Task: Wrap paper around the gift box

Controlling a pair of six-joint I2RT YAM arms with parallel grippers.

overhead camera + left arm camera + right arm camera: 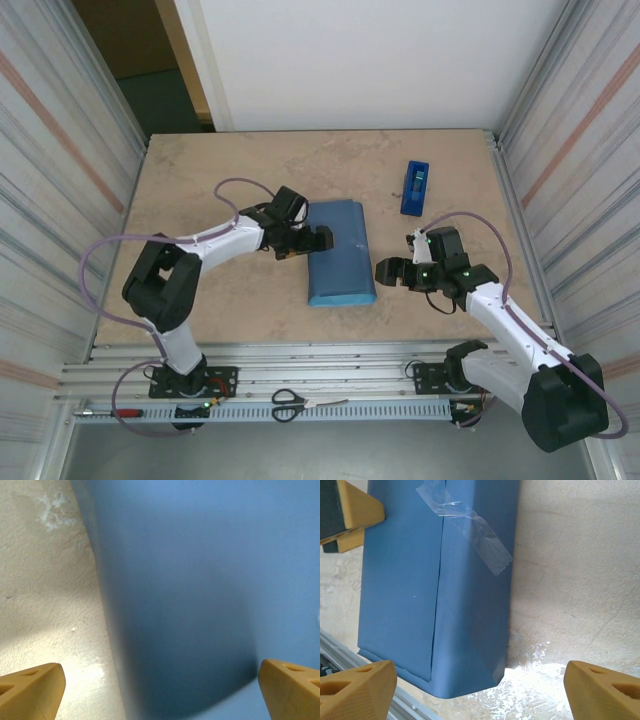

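Centre of the overhead frame: the thin blue wrapping paper sheet (pixel 338 252) lies flat on the beige worktop (pixel 220 180), folded snugly round a flat, rectangular, boxy form, long axis running up and down the frame with a slight tilt. In the right wrist view, a lengthwise seam runs down its top face. A strip of clear tape (pixel 470 527) crosses that seam diagonally near the frame's top. At the lower end, layered paper edges jut out, uneven.
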